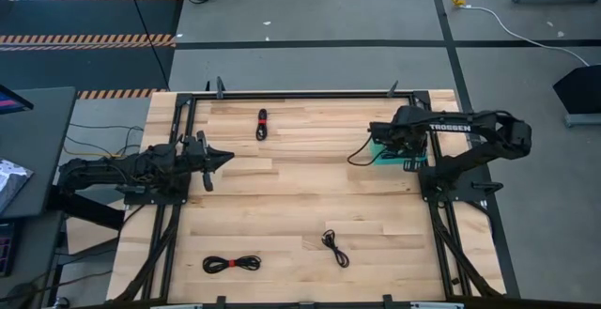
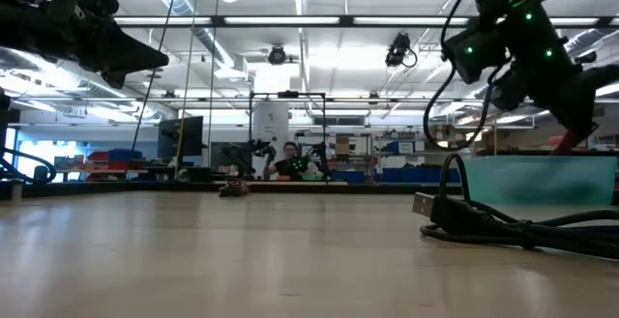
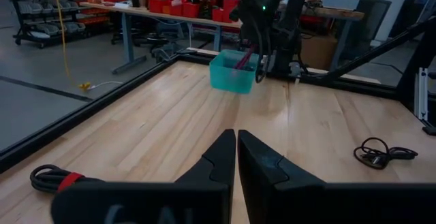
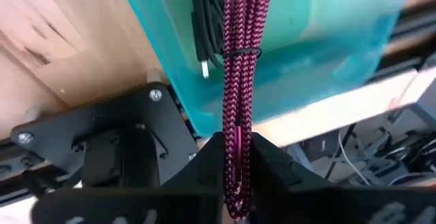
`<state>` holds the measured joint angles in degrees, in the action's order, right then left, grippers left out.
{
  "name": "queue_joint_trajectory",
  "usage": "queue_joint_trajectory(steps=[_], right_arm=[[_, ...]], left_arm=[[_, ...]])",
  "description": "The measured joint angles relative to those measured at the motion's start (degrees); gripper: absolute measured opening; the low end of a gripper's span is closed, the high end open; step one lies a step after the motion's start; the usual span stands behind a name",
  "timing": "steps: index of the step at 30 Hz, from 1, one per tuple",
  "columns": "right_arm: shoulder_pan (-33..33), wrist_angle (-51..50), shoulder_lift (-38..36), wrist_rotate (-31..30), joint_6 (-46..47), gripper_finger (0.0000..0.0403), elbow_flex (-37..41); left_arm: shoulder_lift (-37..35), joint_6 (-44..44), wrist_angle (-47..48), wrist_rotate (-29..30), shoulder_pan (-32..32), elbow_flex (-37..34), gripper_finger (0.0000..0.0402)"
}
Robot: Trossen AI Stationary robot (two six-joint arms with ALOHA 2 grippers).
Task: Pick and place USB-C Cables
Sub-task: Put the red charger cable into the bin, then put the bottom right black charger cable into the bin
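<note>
My right tool (image 4: pixel 237 157) is clamped on the maroon braided cable (image 4: pixel 240 60), which hangs over the teal bin (image 4: pixel 286 54); a black cable (image 4: pixel 199 20) already lies inside. My left tool (image 3: pixel 236 157) is closed and empty above the bench (image 1: pixel 300 196). Three black cables remain on the bench: one red-tied at the far edge (image 1: pixel 262 124), two near the front (image 1: pixel 231 264) (image 1: pixel 335 248).

Maroon braided cable (image 4: pixel 238 54) hangs into teal bin (image 4: pixel 327 60); three black coils (image 1: pixel 231 264) on table.
</note>
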<state>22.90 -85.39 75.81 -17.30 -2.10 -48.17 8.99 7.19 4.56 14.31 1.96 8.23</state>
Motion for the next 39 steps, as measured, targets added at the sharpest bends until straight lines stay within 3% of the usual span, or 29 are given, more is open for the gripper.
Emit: queue_joint_trajectory(steps=[18,22,31,39], right_arm=[[0.0,9.45,-0.18,-1.47,-1.33,0.0091,-0.28],[0.01,7.46,-0.18,-1.1,-0.36,0.0119,-0.3],[0.0,5.43,-0.15,-1.31,4.7,0.0222,-1.14],[-2.66,5.66,-0.13,4.52,11.23,0.0244,-11.52]], left_arm=[[0.0,-0.08,-0.02,0.02,0.0,0.0,0.0025],[0.0,-0.04,-0.02,0.02,0.0,0.0,0.0025],[0.0,0.08,-0.02,0.02,0.0,0.0,0.0025],[0.0,-0.18,-0.07,0.03,0.13,0.0,0.0025]])
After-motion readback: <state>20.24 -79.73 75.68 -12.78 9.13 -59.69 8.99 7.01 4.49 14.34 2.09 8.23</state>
